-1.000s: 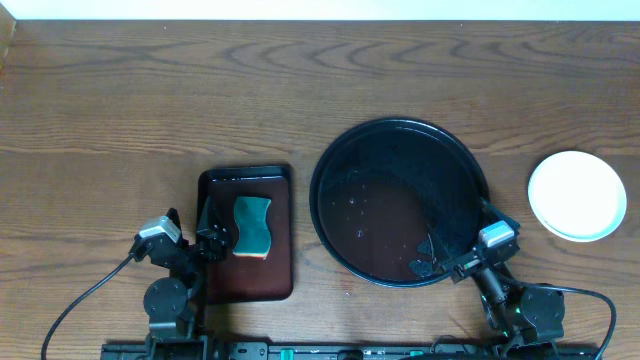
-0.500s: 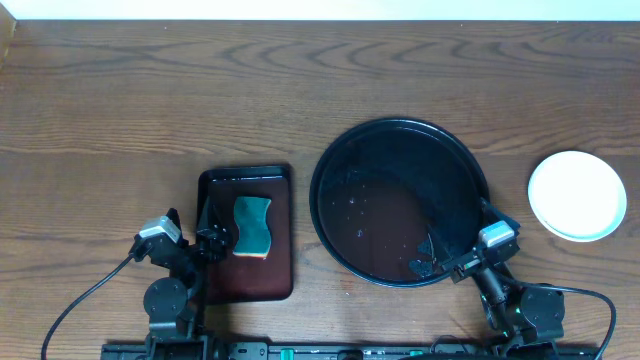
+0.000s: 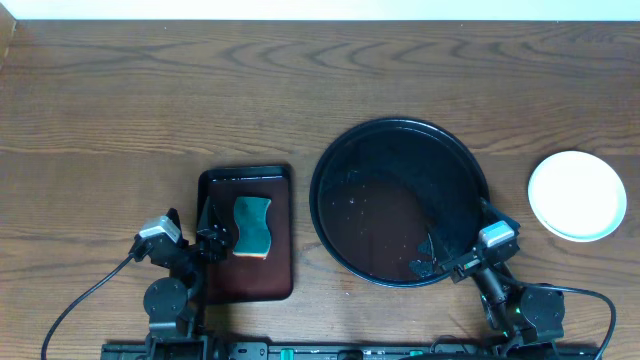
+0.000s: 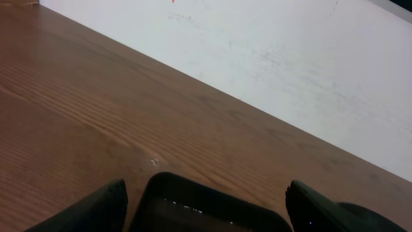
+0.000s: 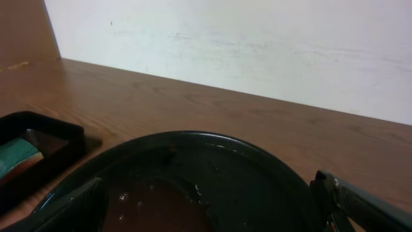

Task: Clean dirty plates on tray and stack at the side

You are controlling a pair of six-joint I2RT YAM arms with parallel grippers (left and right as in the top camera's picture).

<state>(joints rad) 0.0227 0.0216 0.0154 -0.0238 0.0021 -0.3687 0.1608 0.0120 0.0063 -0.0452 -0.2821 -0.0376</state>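
Overhead: the black tray (image 3: 395, 165) sits right of centre on the worktop (image 3: 150, 100), wet and bare of crockery. The plates (image 3: 577, 195) lie off it, well to its right near the edge of the frame; from above they read as one pale disc, so the number stacked cannot be told. Flat and face up, the round plates have no long axis. They lie right of the right gripper (image 3: 432, 258), the nearer arm, whose jaws stand apart over the tray's near rim. The left gripper (image 3: 208, 240), jaws also apart, hangs at a small red-brown tray (image 3: 250, 280) holding a sponge (image 3: 252, 226).

Left wrist: wide-spread fingers flank that small tray's far rim, gripping nothing.

Right wrist: spread fingers frame the black tray, empty between. The clearing looks finished.
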